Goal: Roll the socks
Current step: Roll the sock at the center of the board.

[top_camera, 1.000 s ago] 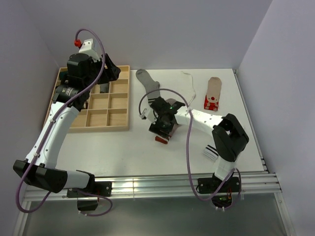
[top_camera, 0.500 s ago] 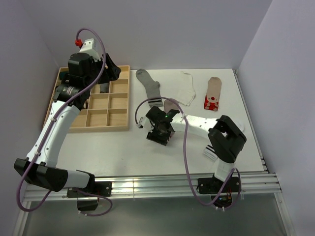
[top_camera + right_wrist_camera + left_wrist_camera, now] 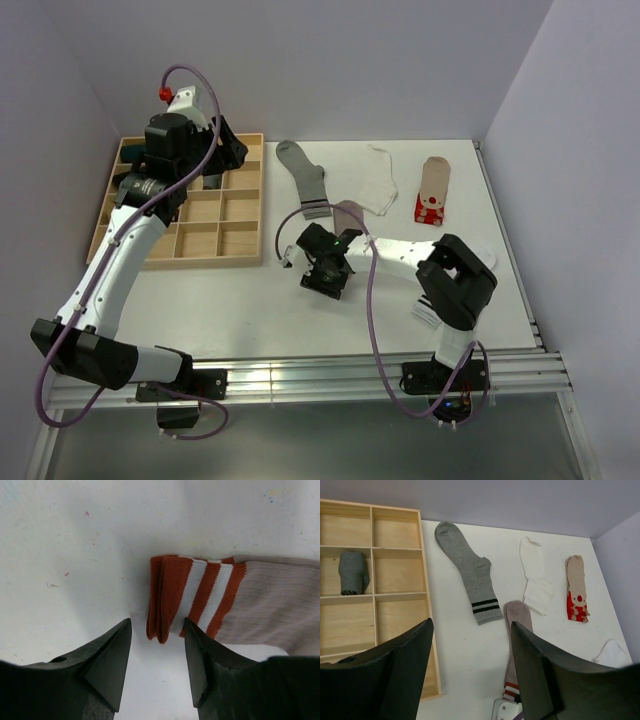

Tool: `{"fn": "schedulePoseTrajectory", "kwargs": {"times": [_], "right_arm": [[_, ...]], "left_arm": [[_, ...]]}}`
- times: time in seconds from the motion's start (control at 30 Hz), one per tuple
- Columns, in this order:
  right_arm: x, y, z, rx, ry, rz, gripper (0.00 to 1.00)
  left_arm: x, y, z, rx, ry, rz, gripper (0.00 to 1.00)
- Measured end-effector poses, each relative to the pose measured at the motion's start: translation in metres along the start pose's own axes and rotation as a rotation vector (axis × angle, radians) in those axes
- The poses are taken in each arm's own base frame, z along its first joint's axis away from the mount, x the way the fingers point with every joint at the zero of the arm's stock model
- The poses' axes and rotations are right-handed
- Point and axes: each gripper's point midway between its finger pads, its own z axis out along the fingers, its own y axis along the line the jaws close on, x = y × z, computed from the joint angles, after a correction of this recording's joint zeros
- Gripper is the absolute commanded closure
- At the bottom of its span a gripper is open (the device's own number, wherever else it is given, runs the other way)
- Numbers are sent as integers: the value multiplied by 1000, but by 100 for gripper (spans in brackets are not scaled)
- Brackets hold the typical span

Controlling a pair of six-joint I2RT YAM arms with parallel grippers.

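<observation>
At the upper left, the left gripper (image 3: 471,622) hangs over the wooden tray (image 3: 426,605) with its fingers apart and nothing between them, and one rolled dark grey sock (image 3: 353,572) sits in a compartment. Towards the middle of the tabletop (image 3: 250,300) lies the taupe sock (image 3: 260,610), flat with its red-and-white cuff (image 3: 185,597) doubled over. The right gripper (image 3: 157,625) stands at that cuff, fingers apart, not clamped. The knit looks light, limp and liable to unfold, so I judge the thick folded cuff edge the best hold.
</observation>
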Motion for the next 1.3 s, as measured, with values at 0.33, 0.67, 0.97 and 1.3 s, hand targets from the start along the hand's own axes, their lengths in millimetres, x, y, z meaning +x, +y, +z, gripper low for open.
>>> {"fn": "schedulePoseTrajectory", "kwargs": {"times": [0.33, 0.67, 0.97, 1.3], "right_arm": [[3, -1, 7, 10, 4, 0, 70], [8, -17, -9, -209, -71, 164, 73], [9, -30, -33, -513, -164, 326, 74], [30, -26, -13, -830, -109, 553, 75]], "left_arm": [[22, 8, 11, -9, 30, -9, 32], [80, 2, 16, 15, 69, -57, 43], [134, -20, 2, 103, 39, -77, 67], [225, -54, -4, 281, 128, -25, 79]]}}
